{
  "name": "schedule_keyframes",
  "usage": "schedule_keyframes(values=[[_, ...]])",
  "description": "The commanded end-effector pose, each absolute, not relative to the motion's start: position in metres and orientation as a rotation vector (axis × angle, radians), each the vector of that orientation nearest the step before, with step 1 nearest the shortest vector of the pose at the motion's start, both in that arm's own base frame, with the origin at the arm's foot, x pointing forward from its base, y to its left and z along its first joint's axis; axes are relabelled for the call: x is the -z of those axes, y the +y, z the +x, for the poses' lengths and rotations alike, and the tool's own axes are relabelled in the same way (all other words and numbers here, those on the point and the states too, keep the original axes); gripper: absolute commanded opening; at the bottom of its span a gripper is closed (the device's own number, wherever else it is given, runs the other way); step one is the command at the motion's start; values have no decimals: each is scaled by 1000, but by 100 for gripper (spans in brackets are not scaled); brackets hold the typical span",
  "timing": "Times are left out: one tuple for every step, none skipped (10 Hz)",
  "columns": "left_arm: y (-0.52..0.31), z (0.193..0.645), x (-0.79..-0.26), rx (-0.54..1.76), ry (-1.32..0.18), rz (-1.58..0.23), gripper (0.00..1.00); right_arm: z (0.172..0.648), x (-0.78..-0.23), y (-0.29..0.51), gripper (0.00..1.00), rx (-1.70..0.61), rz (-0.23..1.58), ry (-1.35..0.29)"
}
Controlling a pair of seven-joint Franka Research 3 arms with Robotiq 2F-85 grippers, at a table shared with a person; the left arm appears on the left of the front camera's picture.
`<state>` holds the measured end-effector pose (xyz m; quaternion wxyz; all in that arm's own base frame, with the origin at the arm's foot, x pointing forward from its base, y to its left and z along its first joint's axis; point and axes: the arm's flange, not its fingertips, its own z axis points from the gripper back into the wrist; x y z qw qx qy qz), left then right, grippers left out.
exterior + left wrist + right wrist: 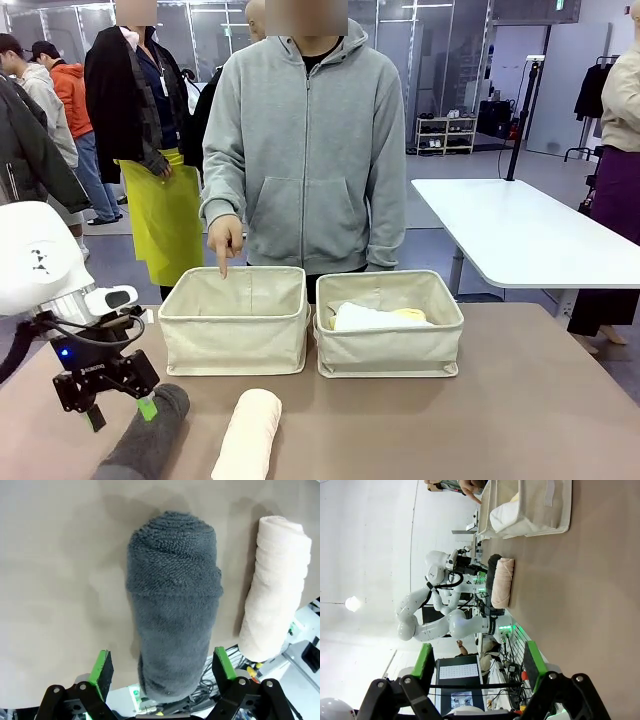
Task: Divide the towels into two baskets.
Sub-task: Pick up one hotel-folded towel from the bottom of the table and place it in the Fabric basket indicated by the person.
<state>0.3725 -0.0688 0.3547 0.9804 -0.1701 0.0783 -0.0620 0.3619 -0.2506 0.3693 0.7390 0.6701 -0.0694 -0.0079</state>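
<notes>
Left end effector (161,655) straddles dark grey towel (172,605) (jaws spread wide); right end effector (478,650) spread, empty.

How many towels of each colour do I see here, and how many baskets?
Dark grey towel: 1
Cream towel: 1
White towel: 1
Pale yellow towel: 1
Baskets: 2, the left basket and the right basket
Total: 6
</notes>
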Motion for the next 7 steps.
schedule_keyframes(values=[[-80, 357, -341, 99, 155, -374, 100, 360, -374, -248, 90, 32, 1451, -137], [-80, 356, -338, 95, 154, -391, 100, 360, -374, -248, 90, 32, 1451, -137], [-82, 355, -332, 80, 170, -384, 100, 360, -374, -248, 90, 32, 1451, -137], [-85, 354, -322, 67, 186, -353, 100, 360, -374, -248, 90, 32, 1451, -137], [-91, 353, -313, 57, 193, -335, 100, 360, -374, -248, 90, 32, 1451, -137], [-96, 353, -308, 48, 182, -330, 100, 360, -374, -248, 90, 32, 1451, -137], [-100, 352, -306, 37, 154, -308, 100, 360, -374, -248, 90, 32, 1451, -137]])
